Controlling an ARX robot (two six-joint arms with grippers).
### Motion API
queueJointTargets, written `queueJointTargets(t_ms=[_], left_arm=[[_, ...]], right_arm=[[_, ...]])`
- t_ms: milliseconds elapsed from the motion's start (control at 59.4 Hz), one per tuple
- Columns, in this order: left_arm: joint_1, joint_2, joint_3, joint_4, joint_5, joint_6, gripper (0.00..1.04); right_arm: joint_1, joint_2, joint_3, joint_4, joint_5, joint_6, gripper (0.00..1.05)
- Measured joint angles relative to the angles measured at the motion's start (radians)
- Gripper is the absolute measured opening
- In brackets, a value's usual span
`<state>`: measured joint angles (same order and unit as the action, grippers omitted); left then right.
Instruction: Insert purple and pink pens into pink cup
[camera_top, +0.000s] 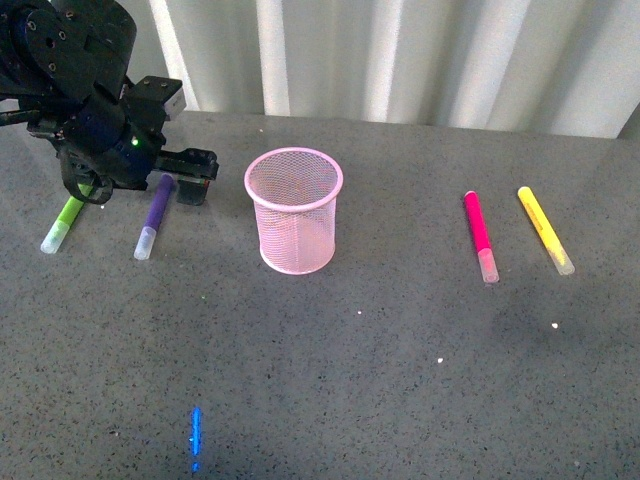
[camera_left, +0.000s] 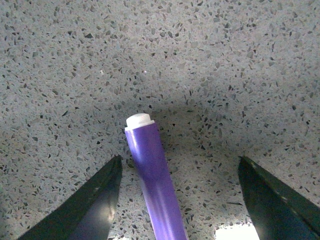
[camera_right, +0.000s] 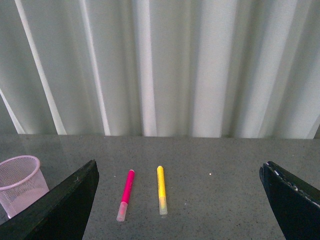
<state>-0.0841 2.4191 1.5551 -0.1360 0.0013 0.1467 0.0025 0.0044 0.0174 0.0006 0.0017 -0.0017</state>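
Note:
The pink cup (camera_top: 293, 210) stands upright on the grey table, left of centre. To its left lies the purple pen (camera_top: 155, 215), clear cap toward me. My left gripper (camera_top: 180, 185) is low over that pen's far end and stands open. In the left wrist view the purple pen (camera_left: 155, 185) lies between the spread fingers (camera_left: 95, 200), nearer one of them, untouched. The pink pen (camera_top: 480, 235) lies to the cup's right. My right gripper (camera_right: 180, 167) is open and empty, well back from the pink pen (camera_right: 125, 194) and the cup (camera_right: 20, 182).
A lime green marker (camera_top: 62, 225) lies left of the purple pen, partly under the left arm. A yellow marker (camera_top: 545, 230) lies just right of the pink pen. A pleated white curtain (camera_top: 400, 50) backs the table. A blue light spot (camera_top: 196, 432) shows near the front.

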Motion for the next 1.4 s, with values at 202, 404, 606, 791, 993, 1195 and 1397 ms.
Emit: queueJointTargets(t_ms=[202,404,606,791,993,1195,1397], left_arm=[[-0.002,-0.002,-0.01,0.0,-0.001,0.023,0.36],[-0.001,-0.013,-0.034,0.023,-0.021,0.009,0.13],[0.005,-0.044,-0.089,0.058,-0.005,0.017,0.13],[0.021,-0.082,-0.138,0.1,0.03,-0.011,0.13],[0.041,-0.219,-0.258,0.339,0.036,-0.069,0.13],[0.032,-0.407,-0.441,0.74,0.021,-0.105,0.13],[-0.059,-0.5,-0.651,1.064,0.026,-0.326,0.13]], right_arm=[[0.0,0.0,0.0,0.0,0.0,0.0,0.98],[0.0,0.0,0.0,0.0,0.0,0.0,0.98],[0.0,0.0,0.0,0.0,0.0,0.0,0.98],[0.0,0.0,0.0,0.0,0.0,0.0,0.98],[0.0,0.0,0.0,0.0,0.0,0.0,0.98],[0.0,0.0,0.0,0.0,0.0,0.0,0.98],[0.0,0.0,0.0,0.0,0.0,0.0,0.98]])
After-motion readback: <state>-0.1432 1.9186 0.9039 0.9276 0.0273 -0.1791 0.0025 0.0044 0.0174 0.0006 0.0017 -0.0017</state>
